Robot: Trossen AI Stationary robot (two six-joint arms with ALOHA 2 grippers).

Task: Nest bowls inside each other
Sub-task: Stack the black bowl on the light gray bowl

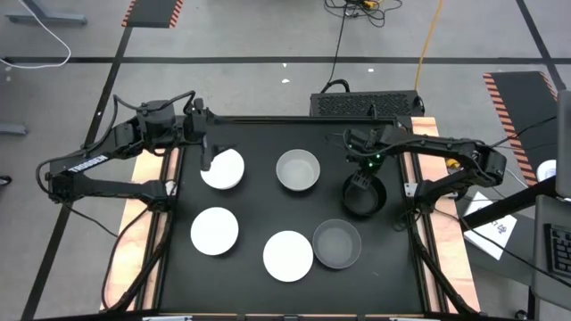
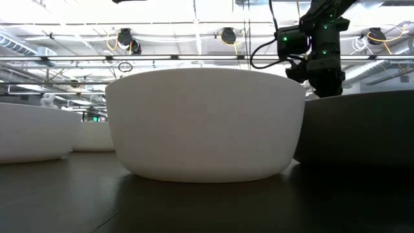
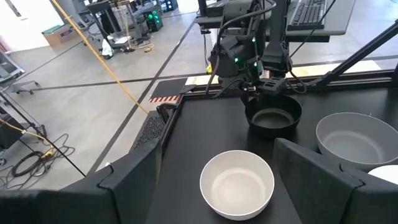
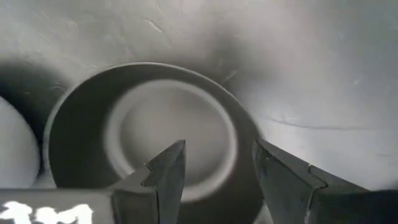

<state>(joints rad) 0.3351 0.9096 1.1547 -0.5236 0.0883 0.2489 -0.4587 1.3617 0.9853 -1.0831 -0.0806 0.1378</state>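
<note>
Right tool hangs over the black bowl on the right of the dark bench, fingers parted astride its near rim, not closed on it. Left tool hovers at the upper-left white bowl, fingers also spread. Six bowls lie apart, none nested: two more white bowls in front, two grey bowls at centre and front right. They look stiff, smooth and likely slippery; a pinch across the rim wall seems the surest hold.
</note>
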